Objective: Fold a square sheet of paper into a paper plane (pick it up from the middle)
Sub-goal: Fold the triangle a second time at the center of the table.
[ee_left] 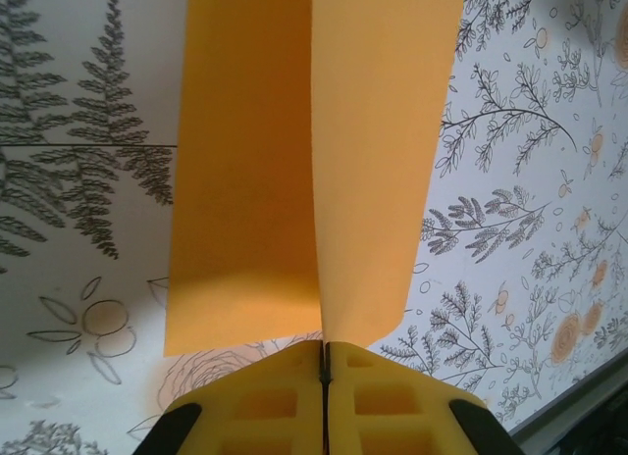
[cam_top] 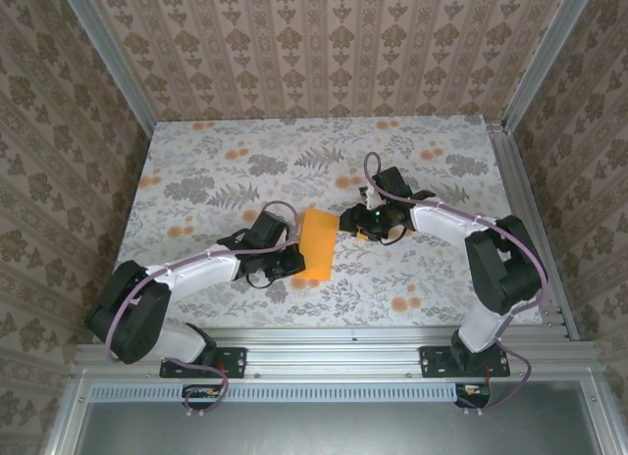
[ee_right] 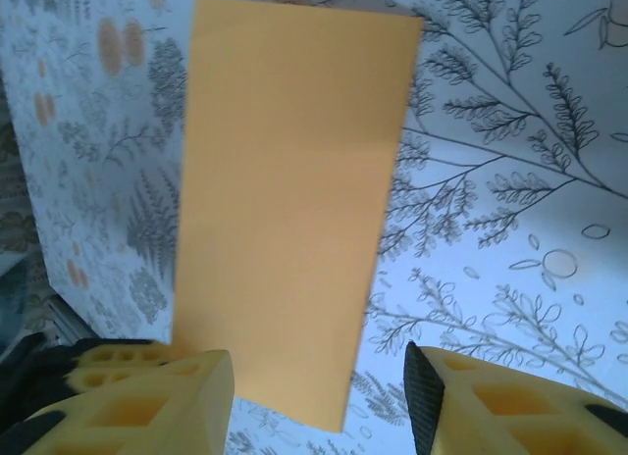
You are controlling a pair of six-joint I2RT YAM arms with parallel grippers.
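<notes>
The step in hand appears to be the first centre fold. The thin, bright orange square sheet of paper [cam_top: 317, 244] is doubled into a narrow rectangle in the middle of the desk [cam_top: 442, 180] with its grey floral cloth, between the two arms. The left claw [cam_top: 293, 260] is clamped shut on it: the left wrist view shows the yellow jaws of the left claw [ee_left: 325, 362] pressed together where the paper's two leaves [ee_left: 294, 161] meet, the leaves splaying apart above. The right claw [cam_top: 351, 223] is just beside the sheet's far edge, its jaws apart and gripping nothing. From its wrist, that claw [ee_right: 319, 396] faces the paper's flat side [ee_right: 289, 200]. Both arms reach inward, low over the cloth, elbows bent. Next, the right claw likely must press the crease flat or take a corner after the left lets go of the leaves.
</notes>
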